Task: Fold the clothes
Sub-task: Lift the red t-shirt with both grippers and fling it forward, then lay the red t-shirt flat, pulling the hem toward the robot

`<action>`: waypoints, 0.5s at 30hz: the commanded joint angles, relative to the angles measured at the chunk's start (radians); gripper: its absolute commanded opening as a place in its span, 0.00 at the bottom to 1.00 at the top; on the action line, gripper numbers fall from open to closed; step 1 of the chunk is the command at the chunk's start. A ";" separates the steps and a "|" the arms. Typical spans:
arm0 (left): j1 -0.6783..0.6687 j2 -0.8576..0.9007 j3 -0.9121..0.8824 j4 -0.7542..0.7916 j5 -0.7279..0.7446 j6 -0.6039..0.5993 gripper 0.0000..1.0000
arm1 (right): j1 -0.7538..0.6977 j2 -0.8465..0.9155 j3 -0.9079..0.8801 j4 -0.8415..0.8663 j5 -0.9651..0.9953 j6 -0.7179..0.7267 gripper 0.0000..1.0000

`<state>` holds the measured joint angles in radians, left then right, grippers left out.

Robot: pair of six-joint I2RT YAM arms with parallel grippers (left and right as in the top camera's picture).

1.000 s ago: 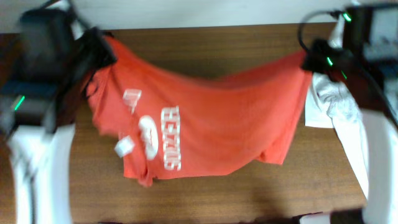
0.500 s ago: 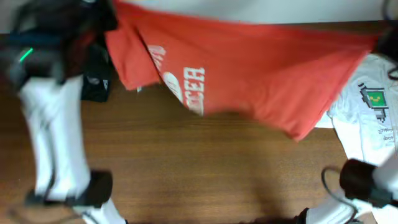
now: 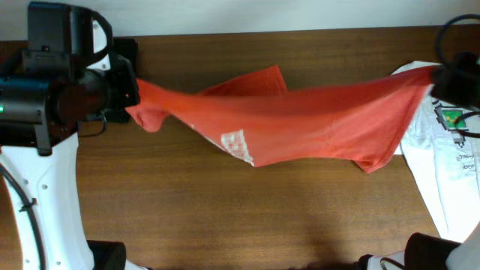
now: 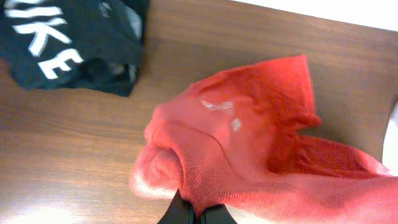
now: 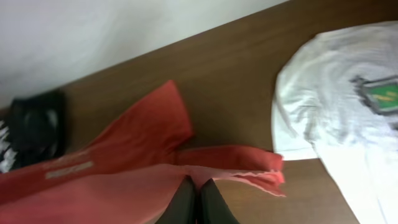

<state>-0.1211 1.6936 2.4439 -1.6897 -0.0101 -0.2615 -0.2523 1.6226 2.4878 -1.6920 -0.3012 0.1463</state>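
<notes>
Red shirt (image 3: 315, 124) lower, pinched by left hand (image 4: 189, 214), right hand (image 5: 198, 199); black shirt (image 4: 62, 37) also partly in overhead view, behind left hand.

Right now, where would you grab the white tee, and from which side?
The white tee lies spread flat, print up, so I'd pinch its free edge toward the middle of the table, coming down from that bare side. That stays clear of the red tee stretched over its far end.
</notes>
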 commanded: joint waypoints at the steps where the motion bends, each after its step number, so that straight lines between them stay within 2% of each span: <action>1: 0.006 0.100 -0.025 0.074 0.029 0.032 0.01 | 0.086 0.066 -0.064 0.035 0.005 -0.011 0.04; 2: 0.006 0.145 -0.025 0.179 0.005 0.032 0.01 | 0.106 0.111 -0.078 0.111 0.005 -0.011 0.04; 4: 0.013 0.275 -0.024 0.555 -0.024 0.059 0.01 | 0.122 0.238 -0.079 0.346 0.005 0.003 0.04; 5: 0.019 0.316 -0.023 0.723 -0.025 0.075 0.01 | 0.104 0.270 -0.068 0.464 0.005 0.071 0.04; 6: 0.029 0.309 0.024 0.787 -0.056 0.077 0.01 | 0.068 0.261 -0.015 0.479 -0.007 0.092 0.04; 10: 0.097 0.278 0.403 0.768 -0.058 0.077 0.01 | -0.117 0.256 0.313 0.420 -0.090 0.098 0.04; 13: 0.118 0.257 0.528 0.697 -0.058 0.077 0.01 | -0.190 0.257 0.368 0.345 -0.092 0.050 0.04; 15: 0.127 0.249 0.534 0.578 -0.059 0.077 0.01 | -0.193 0.266 0.351 0.268 -0.092 0.014 0.04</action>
<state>-0.0254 1.9446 2.9665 -1.0222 -0.0338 -0.2005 -0.4213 1.8500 2.8586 -1.3651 -0.4126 0.2127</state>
